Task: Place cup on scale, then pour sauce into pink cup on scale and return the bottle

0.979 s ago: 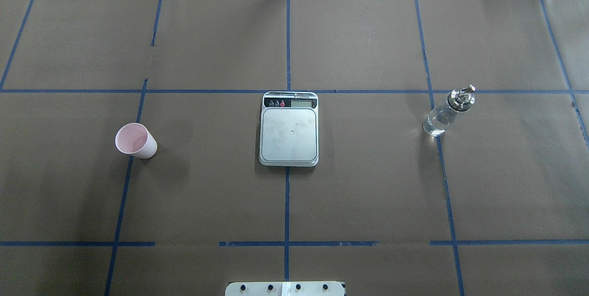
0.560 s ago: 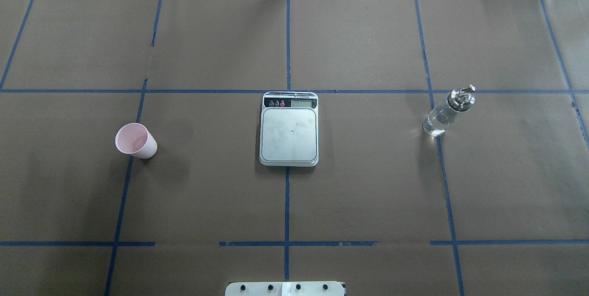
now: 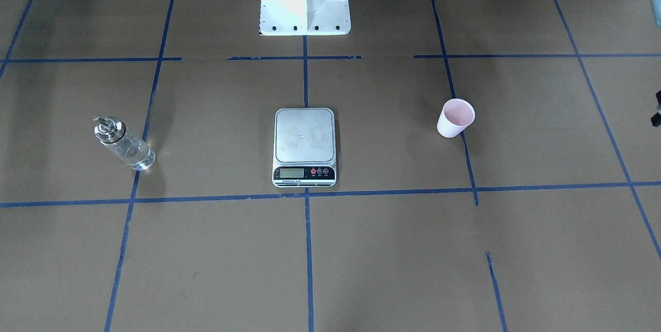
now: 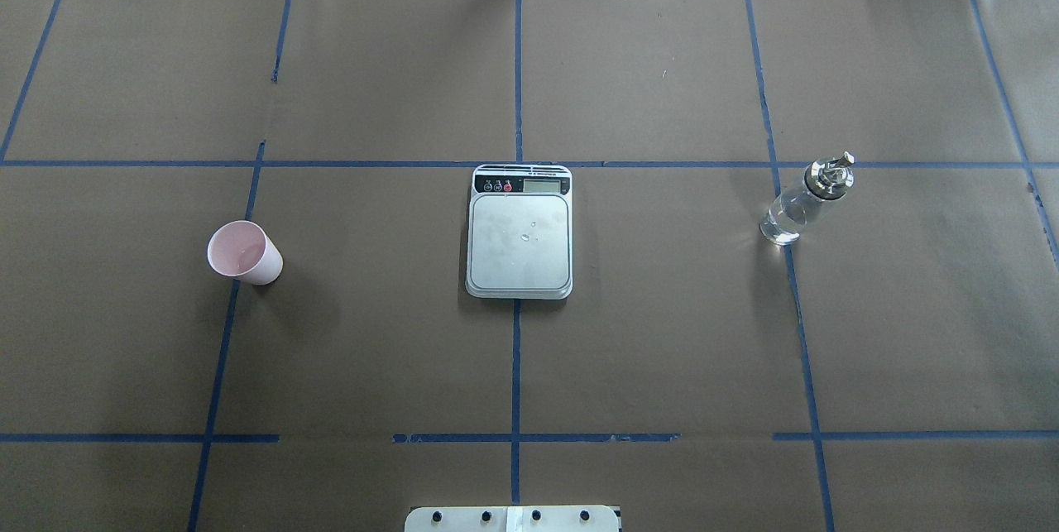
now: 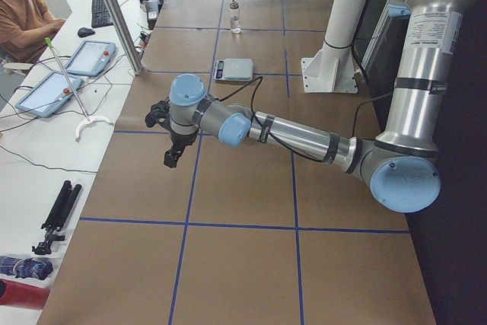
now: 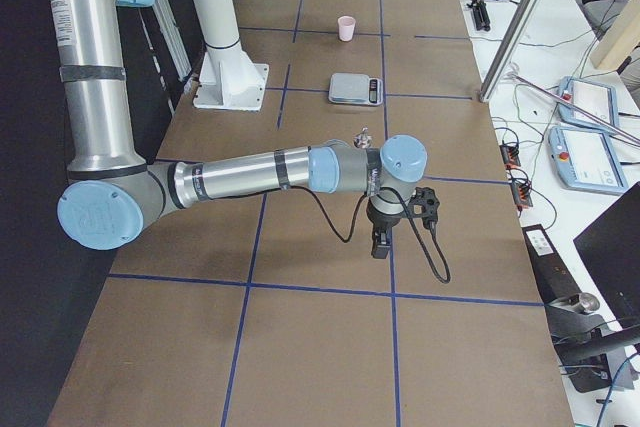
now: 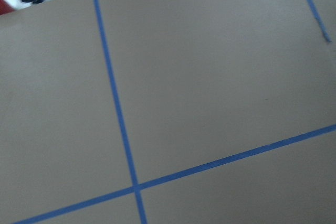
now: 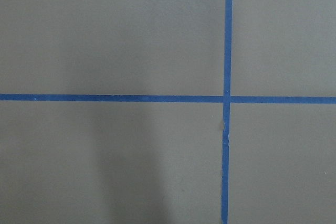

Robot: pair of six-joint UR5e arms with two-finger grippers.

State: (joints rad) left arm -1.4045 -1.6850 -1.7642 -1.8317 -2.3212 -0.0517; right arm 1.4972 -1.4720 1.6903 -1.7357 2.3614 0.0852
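Pale pink tapered plastic cup [image 4: 245,252] upright, on left-arm side of steel-topped kitchen scale [image 4: 519,242], well apart. Left gripper [image 5: 171,160] nearer; its opening cannot be told.

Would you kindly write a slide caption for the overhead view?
Scale at centre, cup upright to its left, bottle to its right, neither touching it.

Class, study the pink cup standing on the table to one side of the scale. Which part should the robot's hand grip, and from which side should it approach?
Grip the cup across its side wall just below the rim, probably coming down from above with the left hand. It stands upright, mouth open, widening upward, so it resists slipping down; the scale stands well apart.
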